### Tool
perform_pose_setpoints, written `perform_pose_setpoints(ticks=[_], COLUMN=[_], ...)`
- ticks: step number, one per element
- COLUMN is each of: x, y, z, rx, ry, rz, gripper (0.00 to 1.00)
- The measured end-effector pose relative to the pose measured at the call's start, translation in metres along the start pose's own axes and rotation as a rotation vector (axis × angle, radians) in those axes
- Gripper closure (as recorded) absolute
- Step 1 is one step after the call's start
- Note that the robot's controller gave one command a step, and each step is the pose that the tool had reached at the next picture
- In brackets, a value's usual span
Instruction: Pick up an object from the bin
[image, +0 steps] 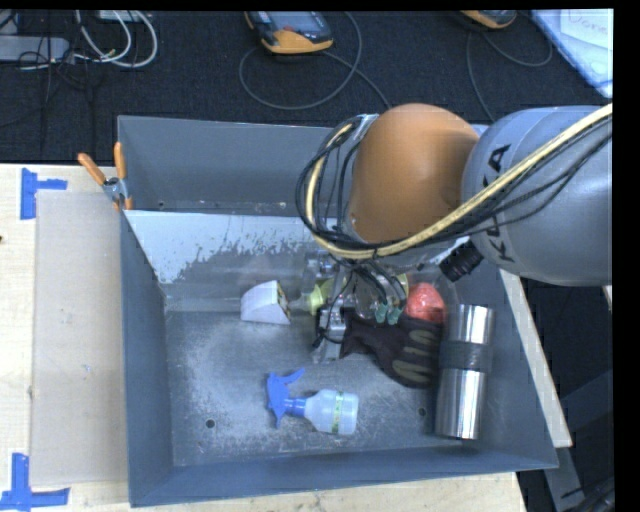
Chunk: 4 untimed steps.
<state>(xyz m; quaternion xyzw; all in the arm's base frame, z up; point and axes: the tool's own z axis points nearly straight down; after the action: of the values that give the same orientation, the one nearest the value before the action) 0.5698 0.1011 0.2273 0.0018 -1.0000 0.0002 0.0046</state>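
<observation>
— Hand (330, 335) position?
— Low in the middle of the bin (200, 400), at the left end of a black glove (400, 352) lying beside a red ball (426, 300).
— Wide or narrow?
— Cannot tell.
— Nearby?
— Blue-topped spray bottle (315, 408) toward the near wall, silver cylinder (462, 372) at the right.

A black glove (405, 352) is lying limp on the floor of the grey bin (200, 400), right of centre. It is crumpled rather than flat, and its fingers seem to be pointing right, though the dark fabric is blurring the detail. Its left end is sitting under the gripper (335, 325) — its right edge is lying just beside a silver cylinder (462, 375).
</observation>
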Motion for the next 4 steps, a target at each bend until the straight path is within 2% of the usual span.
perform_pose_setpoints(ticks=[1, 2, 3, 4], x=[-0.001, 0.009, 0.049, 0.053], y=[0.000, 0.002, 0.018, -0.004], z=[-0.005, 0.009, 0.071, 0.107], rx=[-0.001, -0.001, 0.000, -0.001], ry=[-0.008, -0.015, -0.010, -0.009], rz=[0.002, -0.041, -0.222, -0.279], gripper=[0.00, 0.00, 0.00, 0.00])
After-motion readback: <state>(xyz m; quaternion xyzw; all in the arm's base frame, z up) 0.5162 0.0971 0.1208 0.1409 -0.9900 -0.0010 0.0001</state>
